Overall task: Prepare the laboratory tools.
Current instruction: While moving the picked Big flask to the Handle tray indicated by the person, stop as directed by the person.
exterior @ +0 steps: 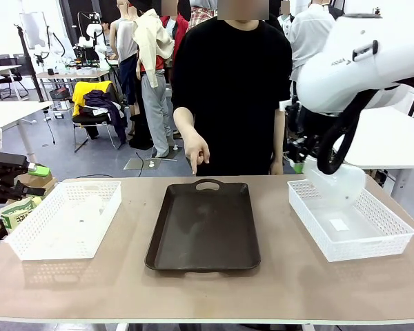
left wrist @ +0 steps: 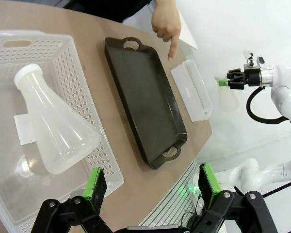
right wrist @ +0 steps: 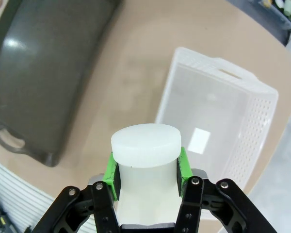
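Note:
A frosted-white conical flask [right wrist: 145,145] hangs by its neck in my right gripper [right wrist: 145,171], which is shut on it. In the front view this flask [exterior: 336,185] hangs tilted over the far end of the right white basket [exterior: 393,238], below my right gripper [exterior: 305,163]. A second flask [left wrist: 53,131] lies on its side in the left white basket [left wrist: 89,92]. My left gripper [left wrist: 153,187] stands open and holds nothing, high above that basket's near edge. In the front view it is the black shape at the far left [exterior: 7,176].
A dark brown tray with handles [exterior: 203,227] lies in the middle of the table between the two baskets. The person stands at the far side, one hand [exterior: 196,153] pointing a finger down at the tray's far end. The left basket [exterior: 27,245] sits near the table's left edge.

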`<action>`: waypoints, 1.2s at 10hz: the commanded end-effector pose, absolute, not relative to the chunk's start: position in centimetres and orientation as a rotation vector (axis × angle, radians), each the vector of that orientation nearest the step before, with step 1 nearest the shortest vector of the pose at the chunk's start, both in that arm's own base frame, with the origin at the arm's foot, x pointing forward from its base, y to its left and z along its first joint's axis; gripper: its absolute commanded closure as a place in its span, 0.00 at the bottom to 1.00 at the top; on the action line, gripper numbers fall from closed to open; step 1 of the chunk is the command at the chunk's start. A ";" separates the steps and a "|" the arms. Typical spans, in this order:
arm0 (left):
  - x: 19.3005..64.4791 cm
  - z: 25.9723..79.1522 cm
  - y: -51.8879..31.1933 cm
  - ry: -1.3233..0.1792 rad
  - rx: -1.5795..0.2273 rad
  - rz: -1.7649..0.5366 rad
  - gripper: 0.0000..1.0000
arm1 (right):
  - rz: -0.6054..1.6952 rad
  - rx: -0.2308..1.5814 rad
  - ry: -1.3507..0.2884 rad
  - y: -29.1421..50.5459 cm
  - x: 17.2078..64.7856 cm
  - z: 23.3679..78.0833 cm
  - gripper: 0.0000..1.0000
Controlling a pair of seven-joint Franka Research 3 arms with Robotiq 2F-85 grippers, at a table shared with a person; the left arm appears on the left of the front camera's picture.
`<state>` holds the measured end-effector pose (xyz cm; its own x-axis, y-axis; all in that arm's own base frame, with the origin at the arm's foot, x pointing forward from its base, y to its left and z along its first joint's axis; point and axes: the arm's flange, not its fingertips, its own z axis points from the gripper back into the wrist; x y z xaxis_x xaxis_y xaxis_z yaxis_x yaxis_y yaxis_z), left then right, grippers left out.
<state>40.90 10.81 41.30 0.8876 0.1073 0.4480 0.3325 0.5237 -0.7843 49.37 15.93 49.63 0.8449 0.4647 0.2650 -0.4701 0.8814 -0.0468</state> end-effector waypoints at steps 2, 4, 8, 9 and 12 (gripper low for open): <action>40.9 41.4 10.9 -0.494 -1.034 -0.146 0.00 | 0.474 0.075 -0.305 21.6 47.5 51.7 1.00; 40.9 41.4 10.9 -0.494 -1.034 -0.146 0.00 | 0.534 0.080 -0.314 27.0 47.2 51.4 1.00; 40.9 41.4 10.9 -0.494 -1.034 -0.146 0.00 | 0.694 0.107 -0.302 36.1 49.1 48.9 1.00; 40.9 41.4 10.9 -0.494 -1.034 -0.146 0.00 | 0.754 0.131 -0.289 37.7 49.8 48.2 1.00; 40.9 41.4 10.9 -0.494 -1.034 -0.146 0.00 | 0.841 0.162 -0.261 40.8 51.0 45.5 1.00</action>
<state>40.91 10.81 41.31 0.8877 0.1069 0.4479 0.3323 0.5245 -0.7839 50.49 40.37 45.32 0.6599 0.6933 0.2894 -0.7325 0.6795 0.0425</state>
